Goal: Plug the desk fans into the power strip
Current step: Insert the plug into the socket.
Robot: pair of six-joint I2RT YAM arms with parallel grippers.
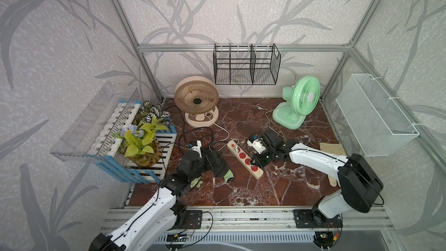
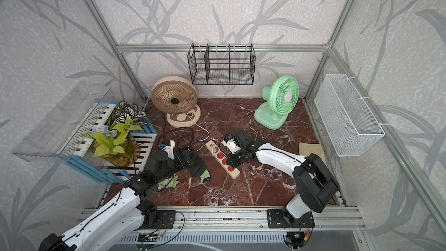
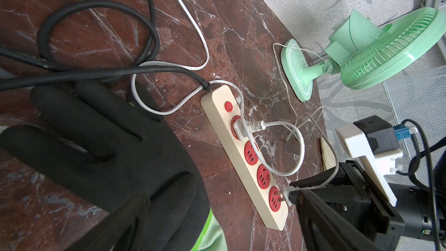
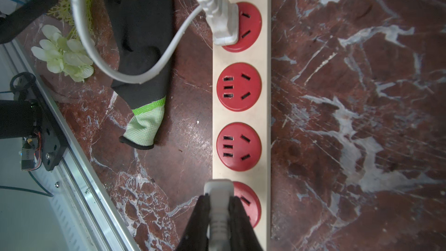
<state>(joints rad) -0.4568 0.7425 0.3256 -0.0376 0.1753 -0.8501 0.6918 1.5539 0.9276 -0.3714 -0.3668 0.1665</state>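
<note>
The cream power strip (image 1: 245,159) (image 2: 223,159) (image 3: 217,117) (image 4: 239,117) lies slantwise mid-table. My right gripper (image 1: 255,164) (image 2: 231,164) (image 4: 219,204) is shut on a grey-white plug (image 4: 218,189) (image 3: 286,190) at the strip's end socket. The prongs touch that socket with part of their length bare. The plug's thin cord runs to the green desk fan (image 1: 299,102) (image 2: 280,102) (image 3: 376,51). A white plug (image 3: 241,127) (image 4: 222,20) sits in the socket beside the button. My left gripper (image 1: 220,165) (image 2: 193,162) stands open over a black glove (image 1: 228,176) (image 3: 108,141) (image 4: 142,44).
A beige fan (image 1: 196,100) stands at the back left, its white cord leading to the strip. Black cord loops (image 3: 96,20) lie left of the strip. A crate with plants (image 1: 144,141), a white flower (image 4: 62,54), a beige cloth (image 1: 331,149) and wall baskets (image 1: 376,114) surround the table.
</note>
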